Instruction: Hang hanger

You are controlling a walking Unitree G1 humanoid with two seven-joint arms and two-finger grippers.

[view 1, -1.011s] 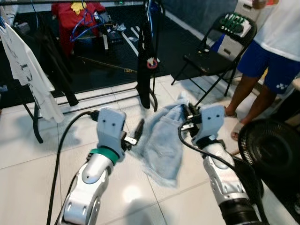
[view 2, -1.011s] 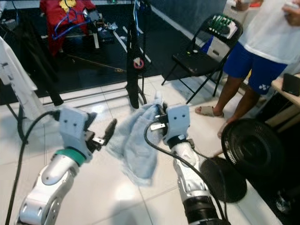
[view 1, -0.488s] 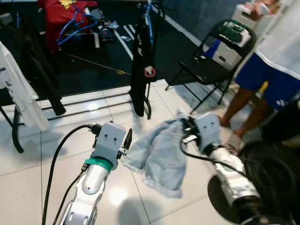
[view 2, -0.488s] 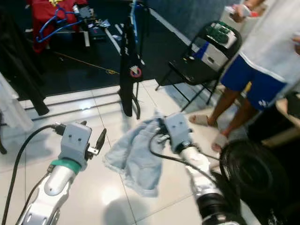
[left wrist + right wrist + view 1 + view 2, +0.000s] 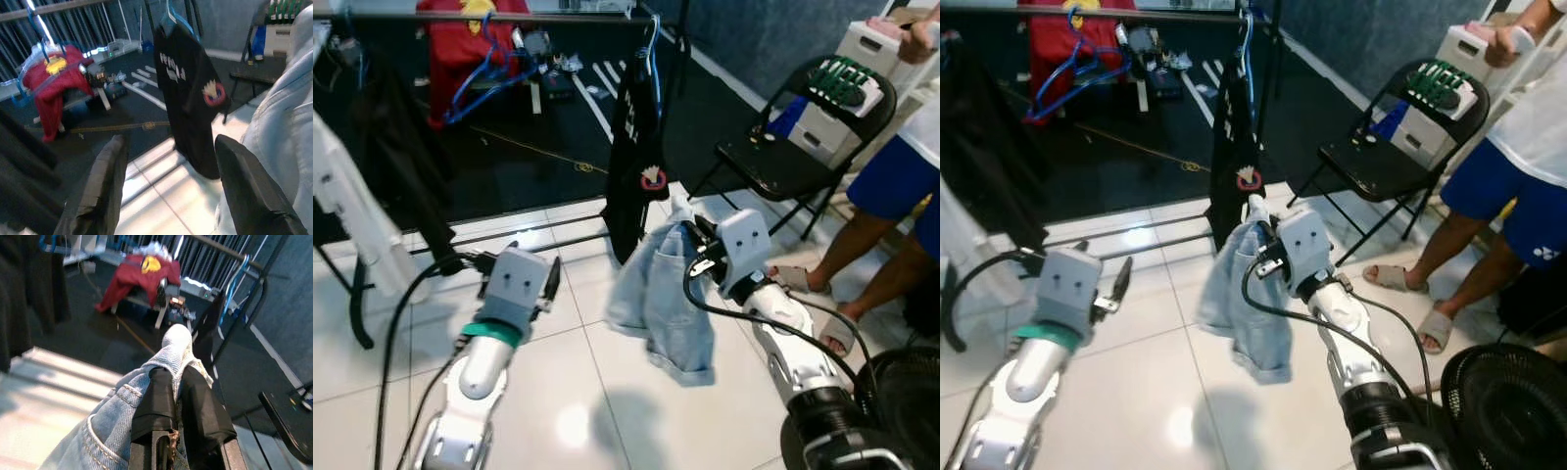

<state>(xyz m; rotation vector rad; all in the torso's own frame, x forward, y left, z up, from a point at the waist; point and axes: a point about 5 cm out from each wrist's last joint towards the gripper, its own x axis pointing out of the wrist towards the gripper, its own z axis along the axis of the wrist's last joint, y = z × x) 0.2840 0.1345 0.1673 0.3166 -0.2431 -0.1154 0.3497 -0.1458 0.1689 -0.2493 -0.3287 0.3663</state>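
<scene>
My right gripper (image 5: 698,247) is shut on the top edge of a light blue denim garment (image 5: 661,294), which hangs from it above the tiled floor. In the right wrist view its fingers (image 5: 159,396) pinch the bunched denim (image 5: 112,431). Whether a hanger sits inside the fabric I cannot tell. Just beyond it, a black T-shirt (image 5: 639,157) hangs on a blue hanger from the clothes rail (image 5: 509,16). My left gripper (image 5: 551,279) is open, to the left of the denim and apart from it; its fingers (image 5: 102,191) are spread wide.
A red garment (image 5: 470,49) lies draped over furniture further back, behind an empty blue hanger. A white garment (image 5: 347,215) hangs at the left. A black folding chair (image 5: 793,147) and a person (image 5: 901,196) stand to the right, with a black fan (image 5: 901,411) at the lower right.
The camera has shifted. My right gripper has moved the denim closer to the black T-shirt. My left gripper has drawn away from the denim's edge.
</scene>
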